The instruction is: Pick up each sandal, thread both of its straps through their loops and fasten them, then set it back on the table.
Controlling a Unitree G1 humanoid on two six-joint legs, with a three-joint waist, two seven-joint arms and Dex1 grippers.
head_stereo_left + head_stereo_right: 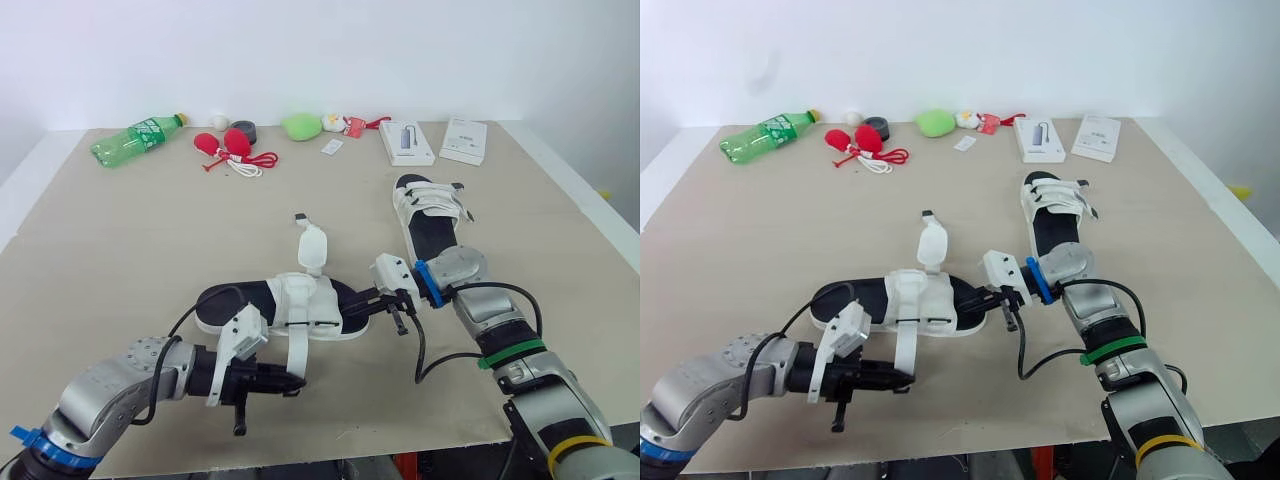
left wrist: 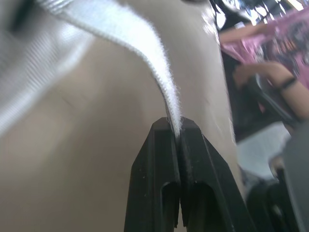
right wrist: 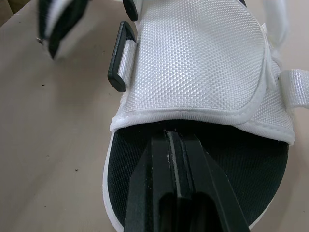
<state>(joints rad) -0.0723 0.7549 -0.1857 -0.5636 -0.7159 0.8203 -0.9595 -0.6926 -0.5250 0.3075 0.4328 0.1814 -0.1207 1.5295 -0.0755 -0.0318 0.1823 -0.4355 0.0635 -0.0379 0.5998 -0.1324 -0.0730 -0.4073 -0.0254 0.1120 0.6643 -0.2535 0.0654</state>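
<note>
Near sandal [image 1: 290,305] flat on worktop [image 1: 120,250], centre front, toe toward right arm. Left pincer [image 1: 298,380] clamped on end of white strap [image 2: 164,82] hanging off sandal's near side. Right pincer [image 3: 172,140] fingers together, tip on black footbed at toe opening, just under edge of white mesh upper. Other strap [image 1: 312,248] sticks up, unfastened. Second sandal [image 1: 430,212] farther back on right, well apart.
</note>
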